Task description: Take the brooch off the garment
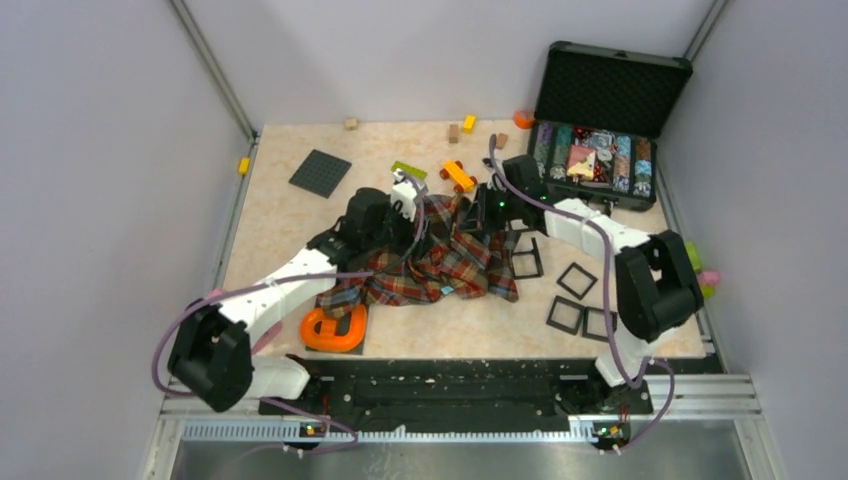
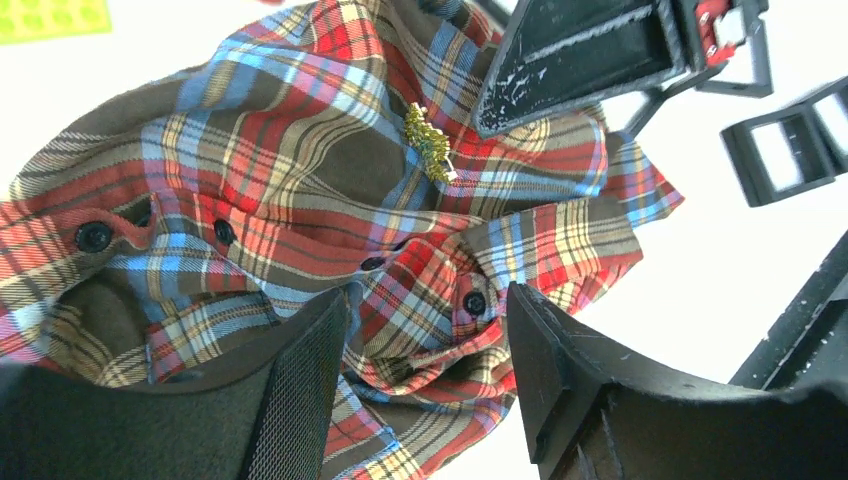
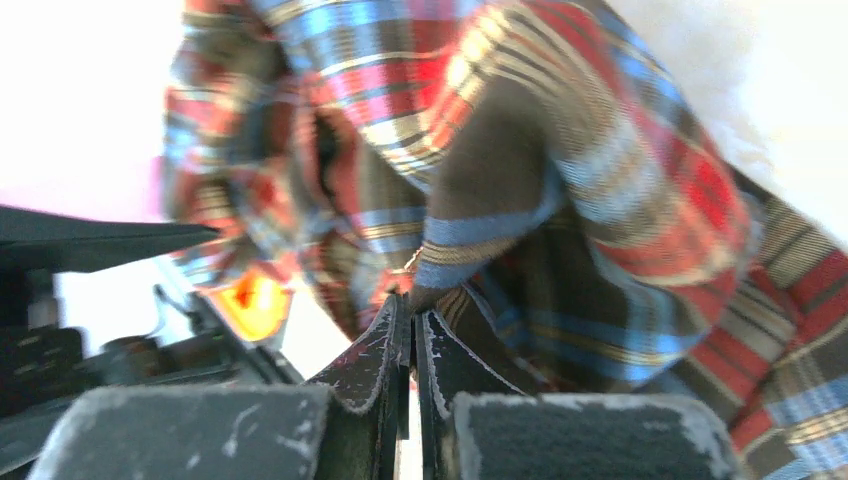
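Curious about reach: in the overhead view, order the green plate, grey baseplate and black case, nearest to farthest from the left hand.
1. Green plate, just beyond the left hand.
2. Grey baseplate, to its left.
3. Black case, far right corner.

the garment (image 1: 440, 262), a plaid shirt in red, light blue, brown and cream, lies crumpled in loose folds at mid-table, its dark buttons showing. the brooch (image 2: 428, 143), a tiny gold flower-shaped pin, sits fastened on the cloth.
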Robot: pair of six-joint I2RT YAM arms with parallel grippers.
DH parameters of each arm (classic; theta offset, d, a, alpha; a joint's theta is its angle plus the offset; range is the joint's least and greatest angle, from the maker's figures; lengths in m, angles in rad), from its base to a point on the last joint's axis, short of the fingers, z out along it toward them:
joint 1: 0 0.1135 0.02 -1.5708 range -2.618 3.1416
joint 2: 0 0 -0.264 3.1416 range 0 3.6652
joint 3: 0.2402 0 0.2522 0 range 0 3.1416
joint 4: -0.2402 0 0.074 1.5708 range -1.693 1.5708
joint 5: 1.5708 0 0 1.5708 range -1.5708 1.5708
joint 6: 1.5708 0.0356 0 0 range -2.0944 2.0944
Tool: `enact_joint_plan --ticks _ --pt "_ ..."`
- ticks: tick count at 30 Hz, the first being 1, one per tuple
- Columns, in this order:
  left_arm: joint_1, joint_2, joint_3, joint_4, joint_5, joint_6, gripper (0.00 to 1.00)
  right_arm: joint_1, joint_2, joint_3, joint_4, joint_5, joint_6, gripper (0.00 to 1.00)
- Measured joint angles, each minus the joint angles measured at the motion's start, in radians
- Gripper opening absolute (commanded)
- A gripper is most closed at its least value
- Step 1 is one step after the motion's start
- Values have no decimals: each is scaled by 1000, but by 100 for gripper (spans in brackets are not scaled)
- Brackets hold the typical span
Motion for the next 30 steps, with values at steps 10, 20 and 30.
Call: enact_joint_plan --ticks 10,20,30 --pt "-14 -198 -120 207 65 2 59 -5 -191 0 77 -218 140 0" --pt "-18 -201 -144 243 82 -31 45 -2 -208 0 77 -254 175 0" --pt "-30 -155 -113 248 85 -49 43 5 -209 0 78 -261 177 0"
